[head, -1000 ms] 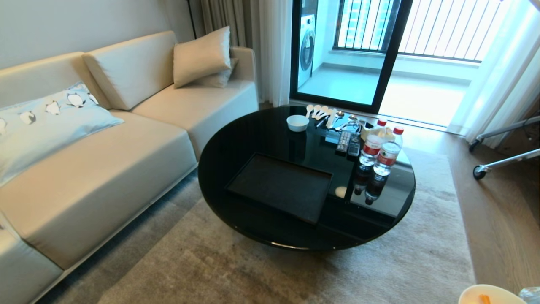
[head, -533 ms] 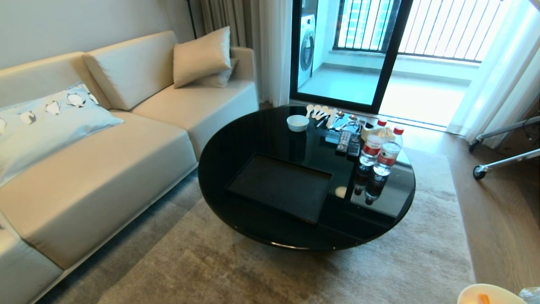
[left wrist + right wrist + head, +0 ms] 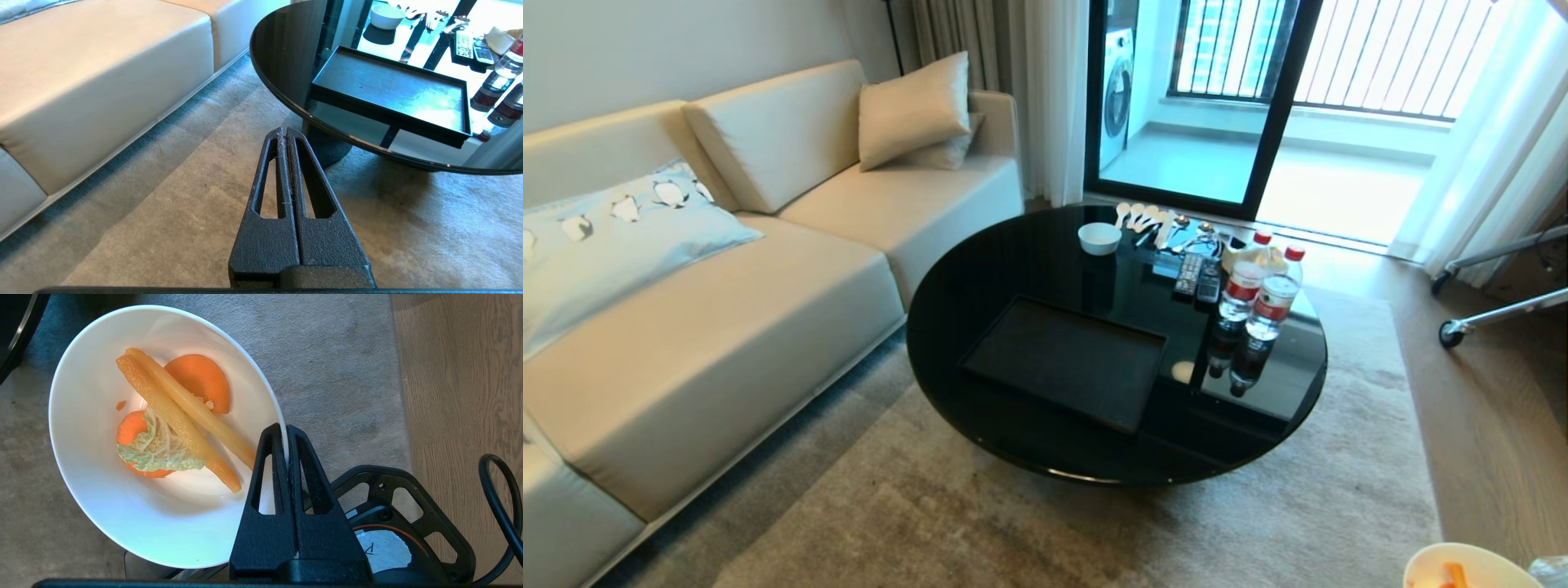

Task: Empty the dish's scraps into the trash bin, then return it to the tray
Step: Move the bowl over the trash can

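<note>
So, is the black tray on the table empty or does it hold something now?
Empty. The tray shows only its bare black floor in the head view, and the left wrist view shows the same; nothing lies in it.

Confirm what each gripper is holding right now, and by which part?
Right gripper is shut on the dish, pinching its rim; the scraps are inside it. Left gripper is shut on nothing, over the carpet.

Right gripper [image 3: 284,435] pinches rim of white dish [image 3: 98,498], fingers closed on it. Dish tilted over grey carpet [image 3: 335,367]. Inside: scraps [image 3: 175,416], two orange slices, two long orange strips, pale green leaf. Wood floor [image 3: 461,375] alongside carpet.
</note>
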